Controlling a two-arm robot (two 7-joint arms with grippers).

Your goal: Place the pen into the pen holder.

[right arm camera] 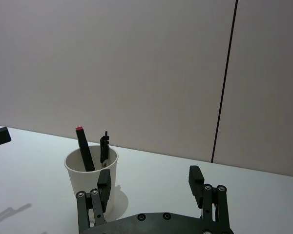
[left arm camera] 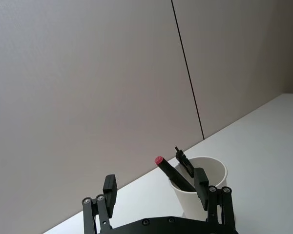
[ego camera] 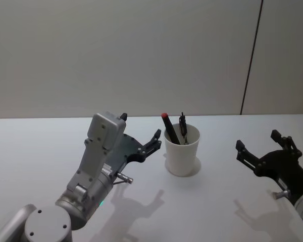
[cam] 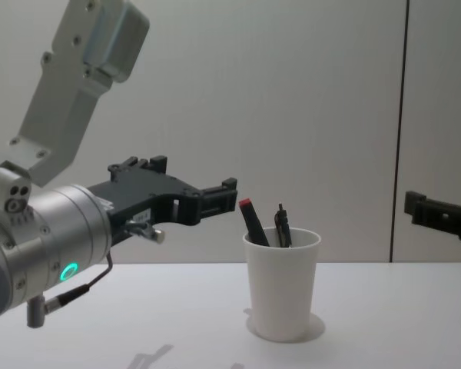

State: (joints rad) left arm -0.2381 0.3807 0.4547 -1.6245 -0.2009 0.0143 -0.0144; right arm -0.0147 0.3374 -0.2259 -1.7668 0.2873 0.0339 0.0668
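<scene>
The pen holder (ego camera: 182, 156) is a plain white cup standing upright mid-table. Two pens lean inside it: a black one with a red end (ego camera: 169, 128) and a black one with a clip (ego camera: 183, 127). My left gripper (ego camera: 140, 126) hovers open and empty just left of the cup, fingers pointing toward it without touching. In the left wrist view the left gripper (left arm camera: 155, 180) frames the cup (left arm camera: 185, 204) and the red-ended pen (left arm camera: 168, 171). My right gripper (ego camera: 257, 140) is open and empty, off to the cup's right. The chest view shows the cup (cam: 283, 288), left gripper (cam: 215, 200) and right gripper (cam: 438, 211).
The white table (ego camera: 35, 151) stretches flat on all sides of the cup. A plain wall with a dark vertical seam (ego camera: 251, 55) rises behind the table's far edge.
</scene>
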